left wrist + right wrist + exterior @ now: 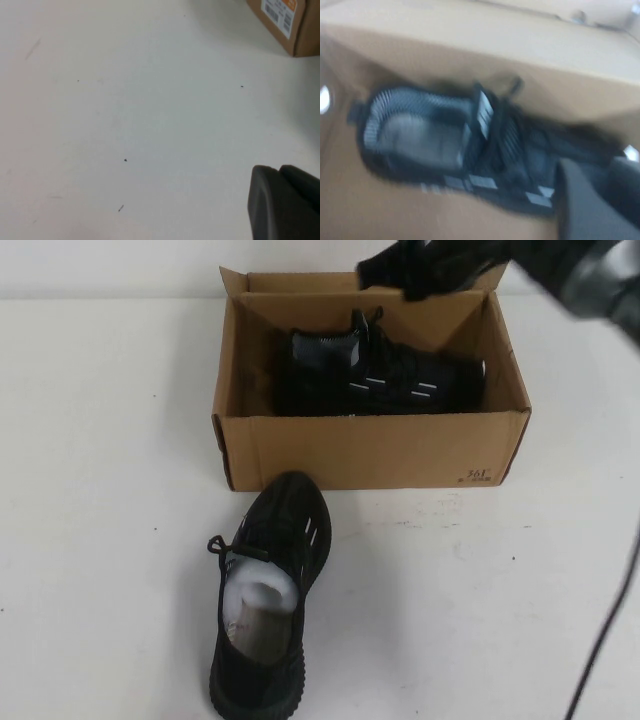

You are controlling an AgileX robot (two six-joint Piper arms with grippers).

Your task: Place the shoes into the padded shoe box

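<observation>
Inside the box (370,450) lies one shoe (385,375); its mate (268,600) rests on the counter (100,490). Right hand (430,270) hovers above, left hand (285,202) over the counter; grips indiscernible.
</observation>
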